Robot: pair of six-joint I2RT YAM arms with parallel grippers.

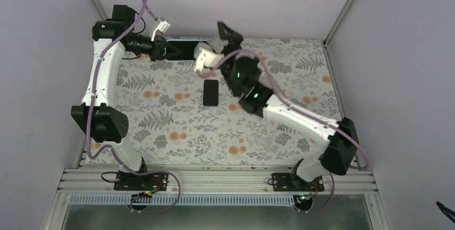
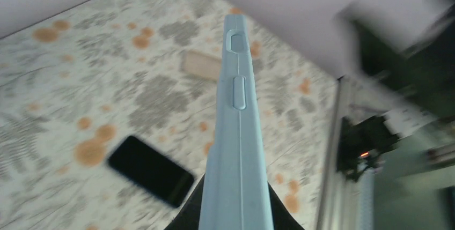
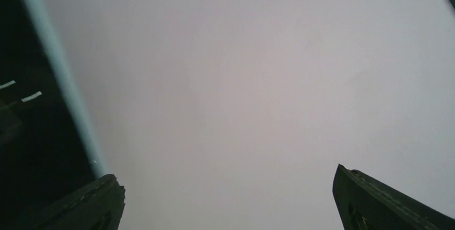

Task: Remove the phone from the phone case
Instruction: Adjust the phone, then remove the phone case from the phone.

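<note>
Left claw is pinching the phone, still in its case, another phone lying on the desk; right claw is gaping empty, set-down likely next.

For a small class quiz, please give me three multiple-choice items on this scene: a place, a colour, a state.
1. Where is the dark phone? A on the table; B on the rail; C on an arm.
2. What colour is the held phone at its edge? A red; B light blue; C green.
3. How is the right claw? A shut on a phone; B shut, empty; C open, empty.
Answers: 1 A, it lies flat on the floral cloth; 2 B, the left wrist view shows its pale blue side; 3 C, its jaws stand wide apart around nothing.
</note>
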